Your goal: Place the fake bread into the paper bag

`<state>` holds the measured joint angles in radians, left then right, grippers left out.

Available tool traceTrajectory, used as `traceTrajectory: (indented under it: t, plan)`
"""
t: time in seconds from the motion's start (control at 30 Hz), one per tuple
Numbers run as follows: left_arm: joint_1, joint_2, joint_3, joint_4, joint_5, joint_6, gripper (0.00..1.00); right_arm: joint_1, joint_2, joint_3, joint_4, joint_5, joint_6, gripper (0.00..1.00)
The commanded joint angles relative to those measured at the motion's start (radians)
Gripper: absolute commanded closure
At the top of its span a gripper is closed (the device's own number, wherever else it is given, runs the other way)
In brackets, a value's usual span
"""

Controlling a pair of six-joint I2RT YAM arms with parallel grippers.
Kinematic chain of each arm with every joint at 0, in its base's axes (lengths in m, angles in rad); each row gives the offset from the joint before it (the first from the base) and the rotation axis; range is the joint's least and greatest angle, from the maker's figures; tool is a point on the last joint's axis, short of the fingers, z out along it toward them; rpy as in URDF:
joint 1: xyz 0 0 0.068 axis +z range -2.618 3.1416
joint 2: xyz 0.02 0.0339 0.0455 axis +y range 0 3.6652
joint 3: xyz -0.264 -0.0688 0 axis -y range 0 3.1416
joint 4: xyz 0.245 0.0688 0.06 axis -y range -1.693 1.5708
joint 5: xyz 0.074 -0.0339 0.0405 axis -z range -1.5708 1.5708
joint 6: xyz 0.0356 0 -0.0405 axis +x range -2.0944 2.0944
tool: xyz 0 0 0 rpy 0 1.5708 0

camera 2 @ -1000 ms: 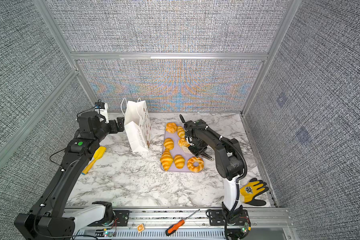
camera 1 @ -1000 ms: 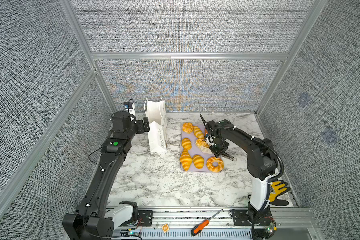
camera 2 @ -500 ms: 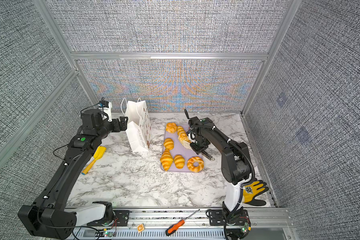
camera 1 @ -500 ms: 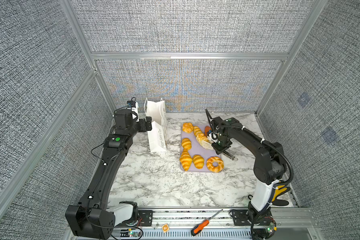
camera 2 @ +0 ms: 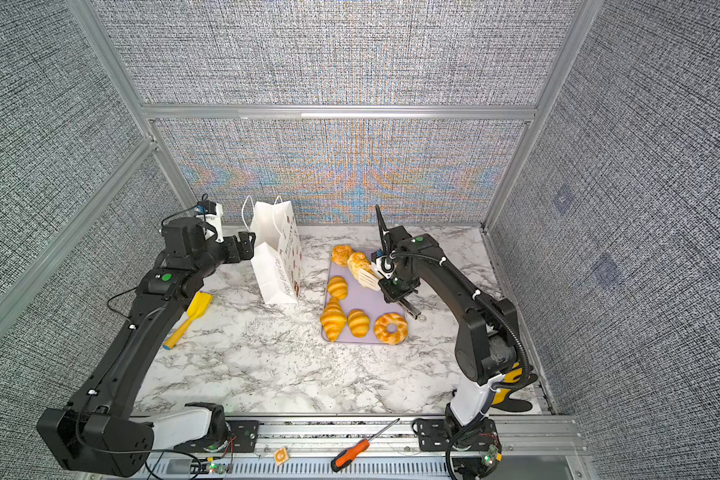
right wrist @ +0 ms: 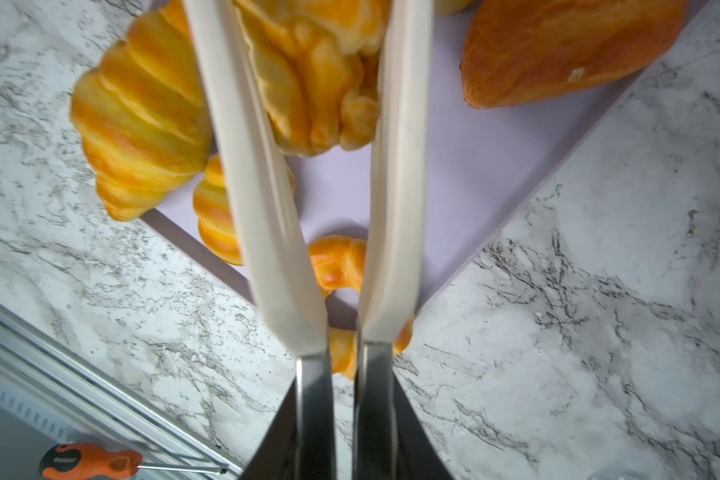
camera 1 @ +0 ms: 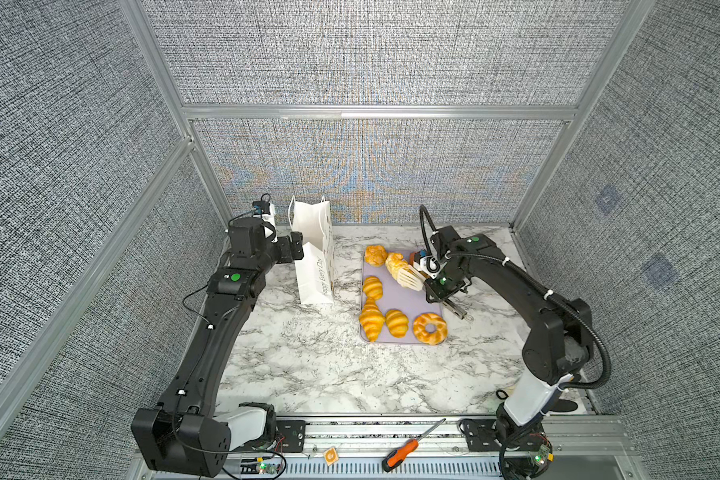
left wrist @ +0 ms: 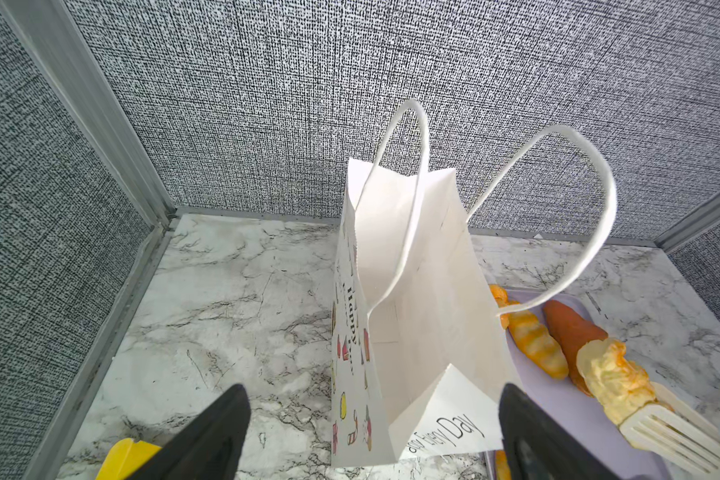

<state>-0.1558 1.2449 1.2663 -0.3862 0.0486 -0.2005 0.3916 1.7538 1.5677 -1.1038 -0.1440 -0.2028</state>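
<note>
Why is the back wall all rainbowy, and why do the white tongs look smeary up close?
In both top views the rainbow bands on the back wall are likely camera shimmer from its fine weave, not paint; in the right wrist view the tongs sit near the lens and blur, while the marble table looks sharp.

Bright, even light; blurred wrist foregrounds.

Left arm reaches forward, left gripper point(camera 1: 296, 248), jaws spread wide, just left of the paper bag point(camera 1: 314, 270). Right arm elbow-bent, right gripper point(camera 1: 440, 286) well right of the bag, pinched on white tongs point(camera 1: 410, 277).
</note>
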Motion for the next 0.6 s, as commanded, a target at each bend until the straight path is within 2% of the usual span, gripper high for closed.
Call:
traceTrajectory:
  t: [0.0, 0.13, 0.57]
  plan:
    - [0.000, 0.020, 0.020, 0.001, 0.025, -0.007, 0.09, 0.001, -0.019, 0.009, 0.018, -0.078, 0.009, 0.73]
    - [0.001, 0.059, 0.044, -0.012, 0.068, -0.015, 0.15, 0.002, -0.031, 0.006, 0.024, -0.085, 0.009, 0.74]
    - [0.001, 0.189, 0.138, -0.121, 0.038, -0.021, 0.38, -0.005, -0.040, -0.027, 0.051, -0.078, -0.006, 0.73]
